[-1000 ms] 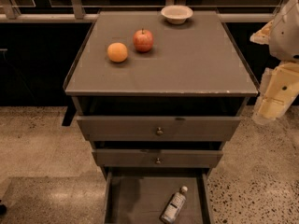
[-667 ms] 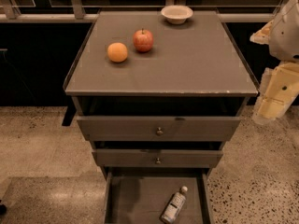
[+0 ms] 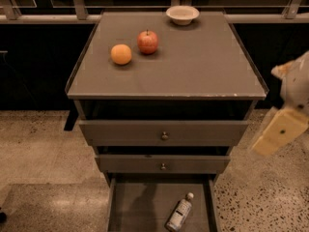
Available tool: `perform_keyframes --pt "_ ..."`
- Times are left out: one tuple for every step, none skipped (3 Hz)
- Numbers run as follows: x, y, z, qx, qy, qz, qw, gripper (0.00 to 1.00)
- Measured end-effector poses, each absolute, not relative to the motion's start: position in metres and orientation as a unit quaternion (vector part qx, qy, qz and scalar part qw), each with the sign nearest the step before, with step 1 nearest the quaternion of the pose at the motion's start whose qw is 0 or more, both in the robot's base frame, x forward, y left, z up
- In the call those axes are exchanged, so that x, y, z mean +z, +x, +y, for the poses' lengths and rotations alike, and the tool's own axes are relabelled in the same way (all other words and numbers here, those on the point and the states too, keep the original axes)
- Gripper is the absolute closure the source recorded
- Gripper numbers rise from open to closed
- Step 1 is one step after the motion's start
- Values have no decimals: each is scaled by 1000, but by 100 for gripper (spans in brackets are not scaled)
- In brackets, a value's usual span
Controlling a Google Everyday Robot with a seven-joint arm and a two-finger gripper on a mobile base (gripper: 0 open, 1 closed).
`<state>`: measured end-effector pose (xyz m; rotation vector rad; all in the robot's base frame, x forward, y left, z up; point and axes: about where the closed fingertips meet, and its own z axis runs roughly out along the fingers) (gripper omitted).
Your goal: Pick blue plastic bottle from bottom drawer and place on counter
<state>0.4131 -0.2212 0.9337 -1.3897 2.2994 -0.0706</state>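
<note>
Lying slantwise, the blue plastic bottle [image 3: 179, 214] is resting in the open bottom drawer [image 3: 140, 207], cap toward the rear. An orange [image 3: 121, 54], an apple [image 3: 147, 42] and a bowl [image 3: 182, 14] are occupying the tabletop [image 3: 193, 69]. The tool [image 3: 282, 129] is hanging off its right side; its state cannot be told.

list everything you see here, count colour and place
blue plastic bottle: 1, clear, white cap, bluish label, lying in the bottom drawer, right side
bottom drawer: 1, grey, pulled open
upper drawers: 2, grey, knobbed, above it
counter: 1, grey, cabinet top
apple: 1, red, counter back left
orange: 1, orange, left of apple
bowl: 1, white, counter back edge
gripper: 1, cream, right of the cabinet, at upper-drawer height
</note>
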Motion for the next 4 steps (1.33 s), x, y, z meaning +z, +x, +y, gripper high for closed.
perform_keyframes --pt "904 411 -230 -24 -485 844 227 0" --pt "904 411 -229 -24 -486 844 226 0" --pt "880 408 -229 -9 -464 852 243 0" --pt "790 393 -228 68 -410 872 259 0"
